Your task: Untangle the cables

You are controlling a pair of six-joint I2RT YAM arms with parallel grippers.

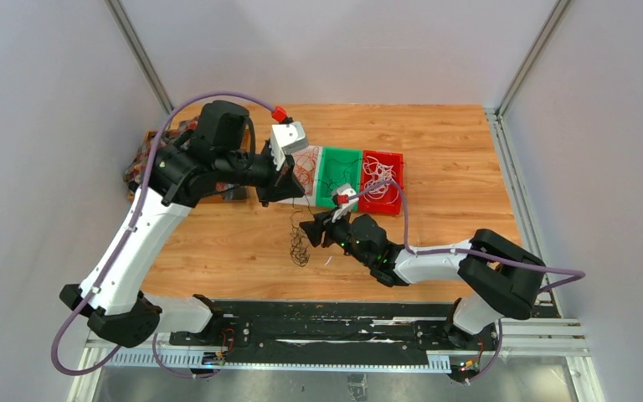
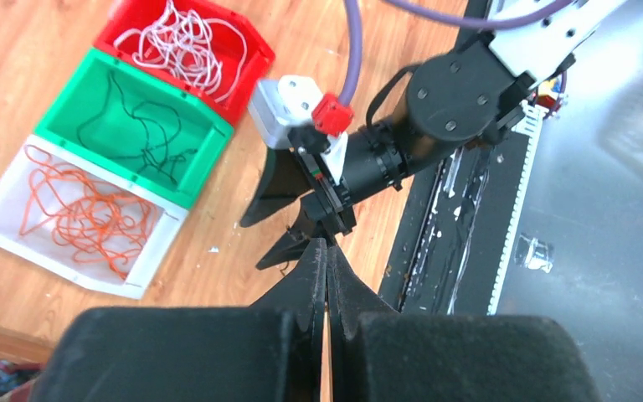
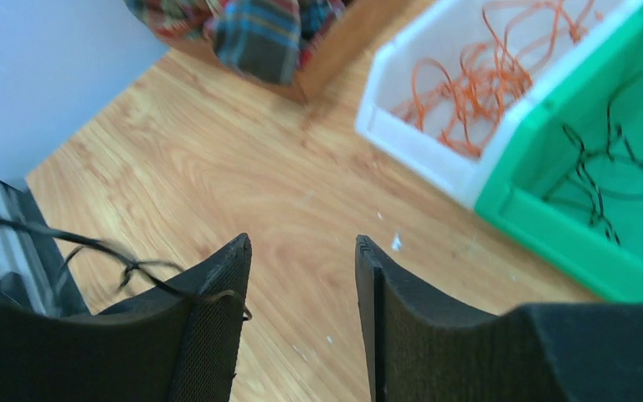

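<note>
Your top external view looks down from above and behind the arm bases (image 1: 130,322) onto the light wooden table (image 1: 469,159). Your left wrist view hangs high, facing down and rightward; your right wrist view sits low, near the table, facing far-left. All three share the white plastic bin (image 1: 310,149) and green plastic bin (image 1: 343,167); the red plastic bin (image 1: 398,167) shows only in the first two

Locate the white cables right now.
Top view: the white cables lie in the red bin, rightmost of three, beside the green bin, just beyond the right end effector.
</note>
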